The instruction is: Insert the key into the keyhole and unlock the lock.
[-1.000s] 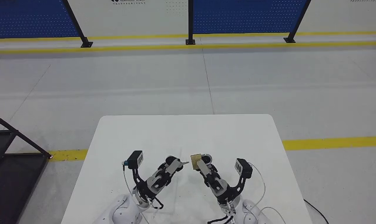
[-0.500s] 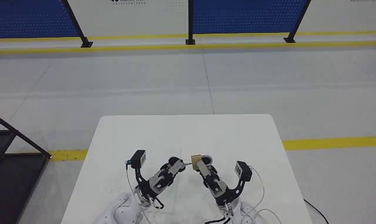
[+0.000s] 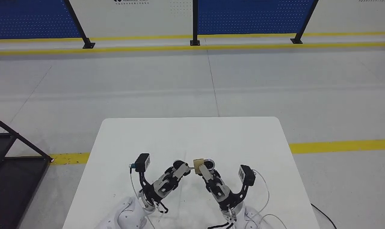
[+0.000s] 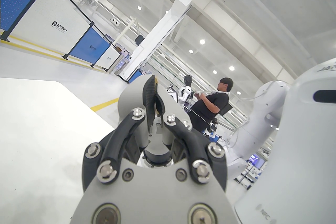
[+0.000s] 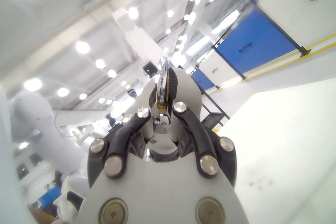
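Both grippers hover tip to tip above the near part of the white table (image 3: pixel 180 133). My right gripper (image 3: pixel 207 166) is shut on a brass padlock (image 3: pixel 198 164); the right wrist view shows its brass body (image 5: pixel 160 104) pinched between the pads and its silver shackle (image 5: pixel 163 66) poking past the right gripper's (image 5: pixel 166 75) tips. My left gripper (image 3: pixel 182 167) is shut on a thin key (image 3: pixel 189 166), which points at the padlock's side. In the left wrist view just a yellow sliver of the key (image 4: pixel 157 110) shows between the left gripper's (image 4: pixel 155 87) closed pads. Whether the key tip is inside the keyhole is hidden.
The far half and both sides of the table top are bare white. A black frame (image 3: pixel 18 146) stands off the table's left edge. Blue and white barrier panels (image 3: pixel 192 12) line the floor far behind.
The right gripper with the padlock has shifted a little left toward the left gripper, closing the gap. The left gripper edged slightly right, then held still.
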{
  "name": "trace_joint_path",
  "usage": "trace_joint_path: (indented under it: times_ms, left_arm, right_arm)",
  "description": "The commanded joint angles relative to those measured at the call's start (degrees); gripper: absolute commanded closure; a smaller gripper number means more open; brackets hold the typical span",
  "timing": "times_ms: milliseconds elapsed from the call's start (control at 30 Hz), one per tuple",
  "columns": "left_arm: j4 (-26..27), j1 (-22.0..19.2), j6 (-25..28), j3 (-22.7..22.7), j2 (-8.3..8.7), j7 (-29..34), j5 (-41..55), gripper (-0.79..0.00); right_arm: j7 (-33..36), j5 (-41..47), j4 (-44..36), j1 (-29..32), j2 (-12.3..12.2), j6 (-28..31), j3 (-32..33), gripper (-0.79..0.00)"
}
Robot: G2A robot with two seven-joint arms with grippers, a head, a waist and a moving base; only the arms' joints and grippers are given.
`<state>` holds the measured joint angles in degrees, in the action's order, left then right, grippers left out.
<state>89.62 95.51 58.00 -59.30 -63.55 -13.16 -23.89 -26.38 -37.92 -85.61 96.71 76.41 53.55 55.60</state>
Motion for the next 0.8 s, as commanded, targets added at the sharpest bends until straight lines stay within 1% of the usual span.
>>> trace_joint_path:
  times_ms: [0,200,233,267,300,400,433,567,767]
  left_arm:
    - [-0.1,-0.1,0.0,0.2,-0.1,-0.1,-0.3,0.0]
    - [-0.9,-0.4,0.0,0.4,-0.52,-0.7,-1.5,0.0]
    - [-1.0,-0.4,0.0,0.4,-0.58,-0.8,-1.6,-0.129]
    - [-1.0,-0.4,0.0,0.4,-0.64,-1.0,-1.6,-0.286]
    - [-1.0,-0.4,0.0,0.4,-0.68,-1.1,-1.6,-0.342]
    - [-0.9,-0.2,0.0,0.3,-0.78,-1.2,-1.6,-0.382]
    - [-0.8,-0.2,0.0,0.2,-0.8,-1.2,-1.6,-0.391]
    - [-0.6,0.0,0.0,0.0,-0.87,-1.3,-1.4,-0.385]
    - [-0.6,0.3,0.0,-0.3,-0.84,-0.9,-1.1,-0.302]
  right_arm:
    - [-0.1,-0.4,-0.1,0.0,0.1,-0.2,-0.2,0.0]
    - [-0.7,-1.4,0.0,0.0,0.3,-0.7,-0.5,0.0]
    - [-0.8,-1.4,0.0,-0.1,0.3,-0.7,-0.5,0.0]
    - [-0.8,-1.3,0.1,-0.1,0.3,-0.8,-0.5,0.0]
    - [-0.9,-1.2,0.1,-0.2,0.3,-0.8,-0.5,0.0]
    - [-0.8,-0.9,0.0,-0.1,0.4,-0.7,-0.4,0.0]
    - [-0.9,-0.9,0.0,-0.1,0.4,-0.8,-0.3,0.0]
    - [-0.8,-0.7,-0.1,0.0,0.4,-0.8,-0.1,0.0]
    - [-0.5,0.6,-0.3,-0.1,0.3,-0.8,0.5,0.0]
